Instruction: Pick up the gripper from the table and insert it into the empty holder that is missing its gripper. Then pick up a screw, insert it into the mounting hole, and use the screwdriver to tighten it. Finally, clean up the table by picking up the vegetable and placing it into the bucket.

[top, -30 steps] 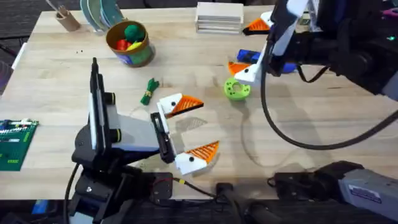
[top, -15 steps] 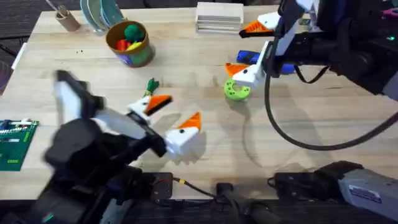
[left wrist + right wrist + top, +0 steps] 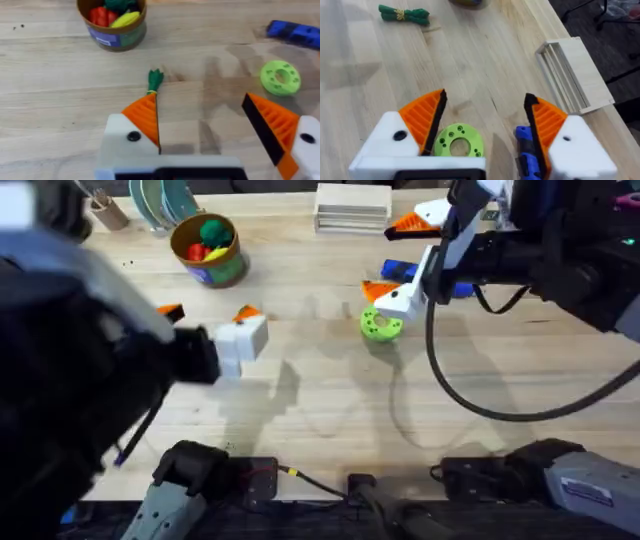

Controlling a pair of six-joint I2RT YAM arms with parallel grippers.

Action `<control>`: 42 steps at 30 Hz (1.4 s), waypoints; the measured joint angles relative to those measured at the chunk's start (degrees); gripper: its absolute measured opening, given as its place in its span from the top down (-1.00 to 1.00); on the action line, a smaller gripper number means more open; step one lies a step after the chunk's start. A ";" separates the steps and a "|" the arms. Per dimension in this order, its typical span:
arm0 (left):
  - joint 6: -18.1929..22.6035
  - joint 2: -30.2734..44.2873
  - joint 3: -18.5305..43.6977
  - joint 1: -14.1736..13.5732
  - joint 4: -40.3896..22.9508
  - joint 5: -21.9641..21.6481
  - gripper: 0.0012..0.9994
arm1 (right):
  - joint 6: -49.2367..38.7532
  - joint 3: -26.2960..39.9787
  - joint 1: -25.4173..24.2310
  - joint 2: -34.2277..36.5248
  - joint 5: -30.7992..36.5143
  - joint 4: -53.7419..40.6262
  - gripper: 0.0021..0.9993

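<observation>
Left claw [image 3: 202, 122] swung up toward slim green toy vegetable [image 3: 154, 80], fingers apart, empty | right claw [image 3: 485, 117] apart, unmoved | step: cleanup | next: descend, straddle vegetable, carry to brown blue-labelled bucket

No text, brand, number or sign is showing clearly enough to be read. The bucket [image 3: 112, 24] is carrying a blue label [image 3: 105, 36] on its wall, seen in the left wrist view, but nothing on it is coming through as letters or figures. In the overhead view a green circuit board [image 3: 22, 412] is lying at the bench's [image 3: 330, 400] nine o'clock edge, and its white markings are staying too small to make out.
</observation>
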 joint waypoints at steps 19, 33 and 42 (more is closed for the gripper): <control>2.95 26.65 0.38 0.00 6.44 -15.78 -0.99 | 0.00 0.00 0.00 0.00 0.00 -0.07 -0.98; 3.61 45.16 0.38 3.34 16.57 -10.67 -0.99 | 0.00 0.00 0.00 0.00 0.00 -2.38 -0.98; 7.17 49.22 0.38 8.95 17.06 -2.71 -0.98 | 0.00 0.00 0.00 0.00 0.00 -2.56 -0.98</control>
